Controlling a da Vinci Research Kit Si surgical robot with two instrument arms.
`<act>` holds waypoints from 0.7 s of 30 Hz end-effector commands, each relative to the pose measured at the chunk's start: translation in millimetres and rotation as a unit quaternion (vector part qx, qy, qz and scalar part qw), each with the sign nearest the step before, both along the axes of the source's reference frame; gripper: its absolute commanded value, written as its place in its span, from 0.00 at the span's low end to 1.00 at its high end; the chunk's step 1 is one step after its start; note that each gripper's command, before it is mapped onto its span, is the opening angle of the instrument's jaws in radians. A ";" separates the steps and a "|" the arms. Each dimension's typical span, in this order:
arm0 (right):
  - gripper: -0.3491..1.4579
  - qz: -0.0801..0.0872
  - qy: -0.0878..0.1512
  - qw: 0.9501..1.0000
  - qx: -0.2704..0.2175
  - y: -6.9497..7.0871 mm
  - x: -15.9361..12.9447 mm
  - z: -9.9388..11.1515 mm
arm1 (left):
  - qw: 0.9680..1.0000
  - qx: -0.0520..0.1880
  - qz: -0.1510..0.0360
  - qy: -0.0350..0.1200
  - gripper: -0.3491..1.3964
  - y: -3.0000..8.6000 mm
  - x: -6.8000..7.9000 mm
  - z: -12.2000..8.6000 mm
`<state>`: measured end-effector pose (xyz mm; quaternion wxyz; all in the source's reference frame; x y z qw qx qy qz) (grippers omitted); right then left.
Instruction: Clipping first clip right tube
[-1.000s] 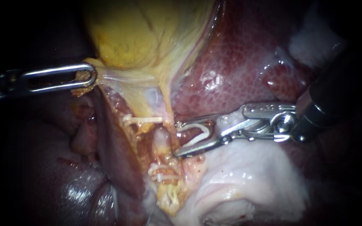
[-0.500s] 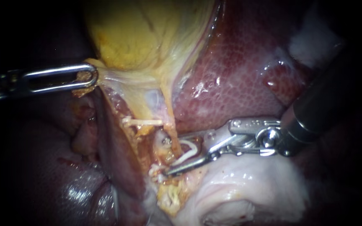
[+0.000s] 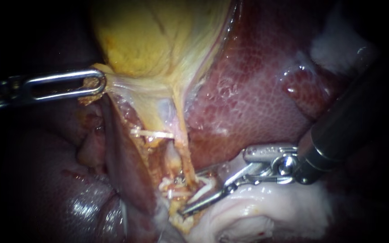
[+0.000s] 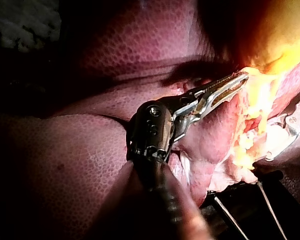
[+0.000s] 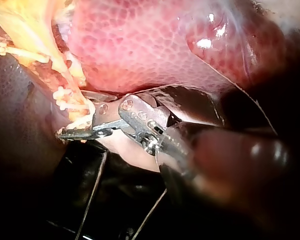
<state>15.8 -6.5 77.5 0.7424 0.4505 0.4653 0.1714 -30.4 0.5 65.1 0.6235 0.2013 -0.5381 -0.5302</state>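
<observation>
The jaws of my right instrument (image 3: 188, 192) are gripping a white clip (image 3: 203, 186) while standing apart astride the right tube (image 3: 183, 150), well below the gallbladder (image 3: 149, 36). The jaws of my left instrument (image 3: 96, 82) are clamping the gallbladder's lower edge. The mottled red liver (image 3: 257, 90) is lying beside the gallbladder, touching it along one side.

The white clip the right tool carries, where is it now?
In the endoscope view, the white clip sits low and middle, in the right instrument, beside other clips, below the gallbladder.
</observation>
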 end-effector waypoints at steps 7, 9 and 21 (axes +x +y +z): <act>0.00 0.009 -0.015 1.000 0.010 1.3 -1.2 -0.2 | 1.000 0.000 0.000 0.000 0.00 0.0 0.0 0.0; 0.00 0.006 -0.018 1.000 0.007 1.0 -1.4 0.2 | 1.000 0.000 0.000 0.000 0.00 0.0 0.0 0.0; 0.24 0.016 -0.029 0.999 0.005 1.1 -1.6 0.5 | 1.000 0.000 0.000 0.000 0.00 0.0 0.1 0.0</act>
